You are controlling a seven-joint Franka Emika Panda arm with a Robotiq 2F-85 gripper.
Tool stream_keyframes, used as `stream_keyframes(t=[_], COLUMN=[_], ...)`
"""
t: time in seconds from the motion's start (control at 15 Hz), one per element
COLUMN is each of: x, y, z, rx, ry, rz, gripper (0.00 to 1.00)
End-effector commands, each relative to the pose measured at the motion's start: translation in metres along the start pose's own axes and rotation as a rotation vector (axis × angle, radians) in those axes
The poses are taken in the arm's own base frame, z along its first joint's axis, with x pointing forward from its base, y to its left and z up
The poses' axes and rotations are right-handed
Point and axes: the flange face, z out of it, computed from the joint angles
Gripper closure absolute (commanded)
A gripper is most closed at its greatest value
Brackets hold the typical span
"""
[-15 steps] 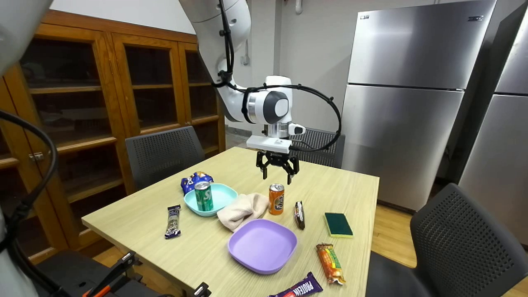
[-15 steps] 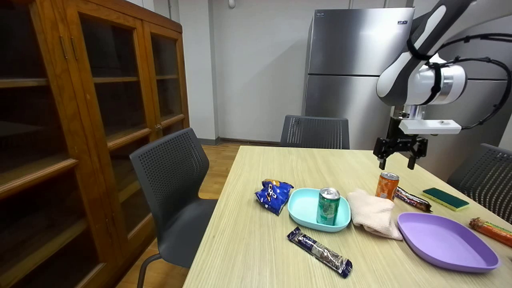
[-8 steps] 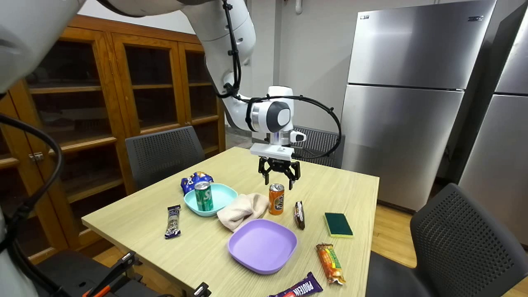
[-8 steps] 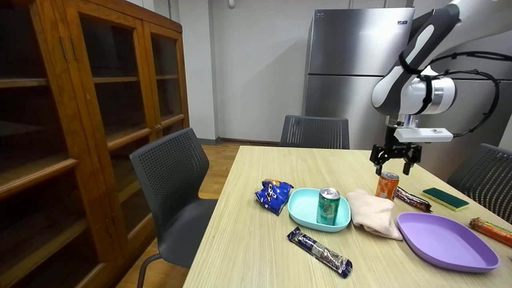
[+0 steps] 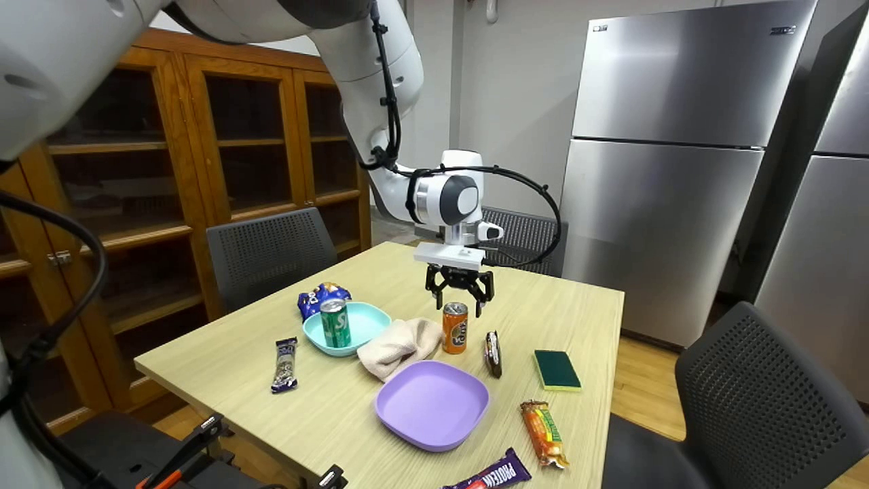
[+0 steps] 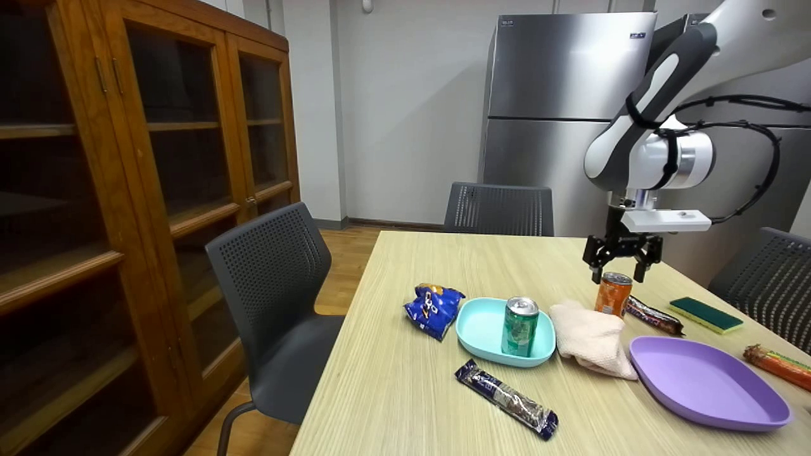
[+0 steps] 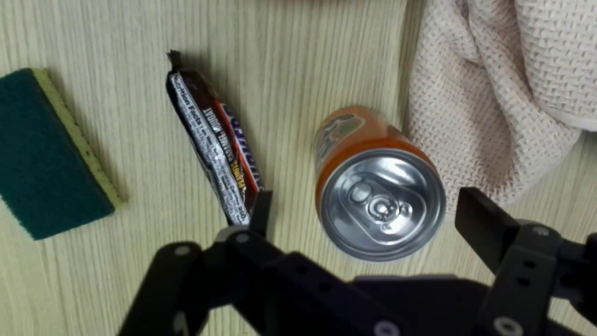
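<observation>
The orange cylindrical metal soda can (image 5: 455, 329) stands on the pale wooden table (image 5: 543, 309) under the empty black two-fingered claw (image 7: 366, 210), spread wider than the can. A crumpled beige woven cloth (image 7: 471, 116) lies just beside it, a dark-wrapped candy bar (image 7: 217, 140) near its other side. The can is upright, silver top showing.

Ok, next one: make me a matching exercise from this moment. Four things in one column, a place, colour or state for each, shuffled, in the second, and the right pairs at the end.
Things
1. Fanta can
2. Scouring sponge
3. Sprite can
4. Hand

Places, colours and states
A. Standing in the turquoise dish
B. Open, gripping nothing
C. Dark green on top, yellow underneath
D. Upright on the table, beside the beige cloth

Right pairs: 1-D, 2-C, 3-A, 4-B
</observation>
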Motion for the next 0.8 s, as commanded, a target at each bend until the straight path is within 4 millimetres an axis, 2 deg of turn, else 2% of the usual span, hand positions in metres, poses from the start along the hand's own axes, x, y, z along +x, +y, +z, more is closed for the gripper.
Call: stream_keyframes(t=[0.0, 0.4, 0.47, 0.53, 0.73], x=[0.0037, 0.0009, 0.0008, 0.0007, 0.0005], y=[0.0020, 0.0012, 0.0010, 0.0009, 0.0008], z=[0.0032, 0.0068, 0.0068, 0.0069, 0.0069], rx=[0.012, 0.012, 0.011, 0.010, 0.008], ry=[-0.007, -0.015, -0.015, -0.015, -0.019], rz=[-0.031, -0.037, -0.038, -0.039, -0.045], gripper=[0.00, 0.00, 0.25, 0.28, 0.51])
